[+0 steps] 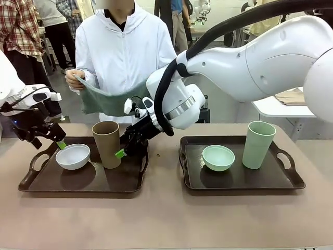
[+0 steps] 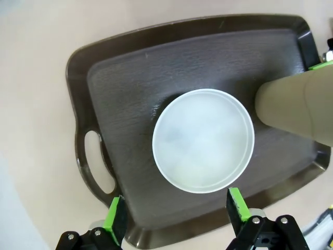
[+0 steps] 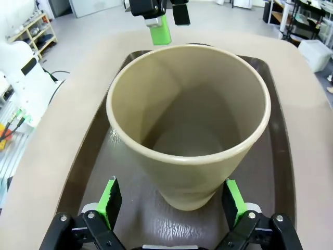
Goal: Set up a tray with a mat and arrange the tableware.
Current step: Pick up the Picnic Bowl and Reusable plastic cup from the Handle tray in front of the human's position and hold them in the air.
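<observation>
On the left dark tray (image 1: 112,179) stand a white bowl (image 1: 73,156) and a tan-brown cup (image 1: 106,143), both upright. My left gripper (image 1: 56,141) hovers open at the bowl's left. In the left wrist view the bowl (image 2: 203,139) lies just beyond the open gripper (image 2: 176,211). My right gripper (image 1: 124,151) reaches across to the cup's right side. Its green pads (image 3: 110,200) stand open on either side of the cup (image 3: 190,130), with small gaps. A mint green bowl (image 1: 218,157) and a mint green cup (image 1: 258,144) sit on the right tray (image 1: 239,179).
The person at the far side holds a dark green mat (image 1: 112,101) spread between both hands above the table's far edge. The right arm's white body spans the middle above both trays. The left gripper (image 3: 158,21) appears beyond the cup in the right wrist view.
</observation>
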{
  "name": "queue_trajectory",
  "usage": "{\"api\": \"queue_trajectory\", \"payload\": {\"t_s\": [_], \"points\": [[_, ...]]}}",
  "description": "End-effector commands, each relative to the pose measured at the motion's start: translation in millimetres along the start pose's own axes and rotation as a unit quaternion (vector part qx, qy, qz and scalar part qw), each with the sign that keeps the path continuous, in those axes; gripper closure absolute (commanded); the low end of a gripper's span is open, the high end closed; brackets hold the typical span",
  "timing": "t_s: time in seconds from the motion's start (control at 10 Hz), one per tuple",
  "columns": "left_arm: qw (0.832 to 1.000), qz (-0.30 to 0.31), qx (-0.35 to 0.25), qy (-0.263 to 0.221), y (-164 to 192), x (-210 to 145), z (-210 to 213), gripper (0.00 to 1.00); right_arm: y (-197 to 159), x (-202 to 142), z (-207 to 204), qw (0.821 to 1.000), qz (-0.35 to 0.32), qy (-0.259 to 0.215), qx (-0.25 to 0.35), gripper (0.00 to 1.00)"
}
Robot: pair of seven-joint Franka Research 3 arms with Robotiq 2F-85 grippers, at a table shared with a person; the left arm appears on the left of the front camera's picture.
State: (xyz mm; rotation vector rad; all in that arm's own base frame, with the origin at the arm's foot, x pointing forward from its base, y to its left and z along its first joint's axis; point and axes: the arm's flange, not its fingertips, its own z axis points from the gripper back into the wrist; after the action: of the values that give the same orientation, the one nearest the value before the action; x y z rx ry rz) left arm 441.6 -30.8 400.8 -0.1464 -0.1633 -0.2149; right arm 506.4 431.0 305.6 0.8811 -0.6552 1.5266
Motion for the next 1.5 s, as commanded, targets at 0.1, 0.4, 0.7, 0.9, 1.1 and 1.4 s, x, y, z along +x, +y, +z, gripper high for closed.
{"api": "queue_trajectory", "payload": {"t_s": [0.1, 0.4, 0.7, 0.9, 1.1, 1.4], "points": [[1.0, -0.005, 0.017, 0.011, -3.9, 7.5, -7.0, 0.0, -9.8, 2.2, -9.5, 1.0, -0.015, 0.002, 0.002, 0.0], [1.0, -0.014, 0.011, 0.018, -5.3, 15.2, -16.7, 0.0, -21.2, 3.9, -14.0, 1.0, -0.025, -0.011, -0.005, 0.0], [0.999, -0.002, 0.016, 0.028, -5.9, 19.4, -31.8, 0.0, -30.6, 4.8, -21.1, 0.999, -0.042, -0.016, 0.0, 0.0], [0.999, 0.007, 0.023, 0.033, -4.1, 23.6, -37.5, 0.0, -34.2, 6.4, -26.9, 0.999, -0.044, -0.021, 0.01, 0.0], [0.999, 0.014, 0.016, 0.039, -3.2, 28.7, -50.3, 0.0, -34.2, 9.9, -33.3, 0.998, -0.042, -0.036, 0.035, 0.0], [0.999, 0.025, 0.01, 0.047, -1.3, 31.2, -63.9, 0.0, -37.8, 10.9, -41.3, 0.998, -0.053, -0.026, 0.038, 0.0]]}}
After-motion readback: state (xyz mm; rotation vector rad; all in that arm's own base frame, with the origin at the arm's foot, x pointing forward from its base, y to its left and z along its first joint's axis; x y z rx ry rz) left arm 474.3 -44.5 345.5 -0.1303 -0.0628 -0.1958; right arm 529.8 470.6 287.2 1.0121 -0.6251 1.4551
